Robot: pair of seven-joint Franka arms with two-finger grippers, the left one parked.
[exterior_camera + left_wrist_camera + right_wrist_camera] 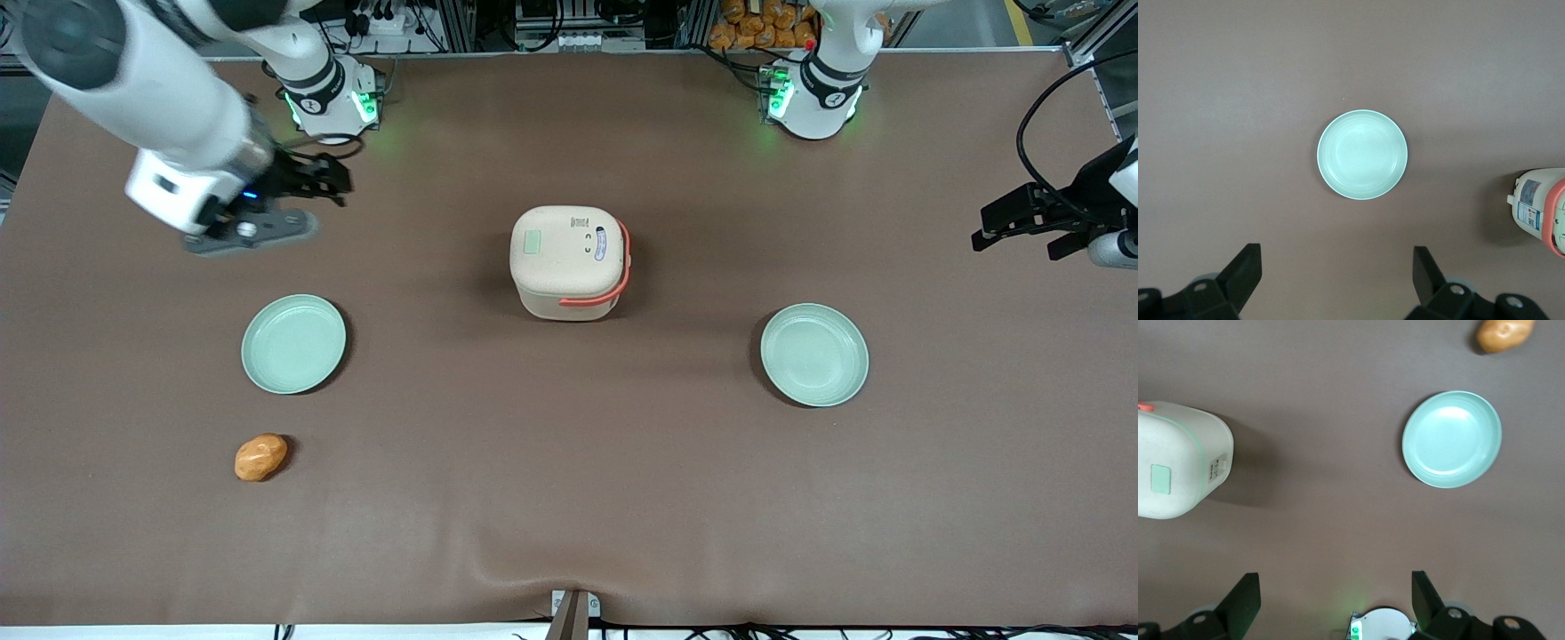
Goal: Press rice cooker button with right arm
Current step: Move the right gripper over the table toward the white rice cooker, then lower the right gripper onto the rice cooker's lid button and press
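The rice cooker sits near the middle of the brown table, between two mint-green plates, one toward each arm's end of the table, both a little nearer the front camera than the cooker. Its lid is shut, the coral handle band wrapping the side that faces the parked arm's end. The button is a small pale green patch on the beige lid, on the half facing the working arm. The right arm hangs above the table toward its own end, well apart from the cooker, and its gripper has its two fingers spread wide with nothing between them. The cooker looks like a hard plastic shell, stiff and probably light (it may be a toy), so a sideways shove could slide it on the smooth cloth. There is nothing to take hold of here; the press should come straight down on the green patch, likely with the fingers brought together into one tip. An orange potato-like lump lies near the front edge, out of the way.
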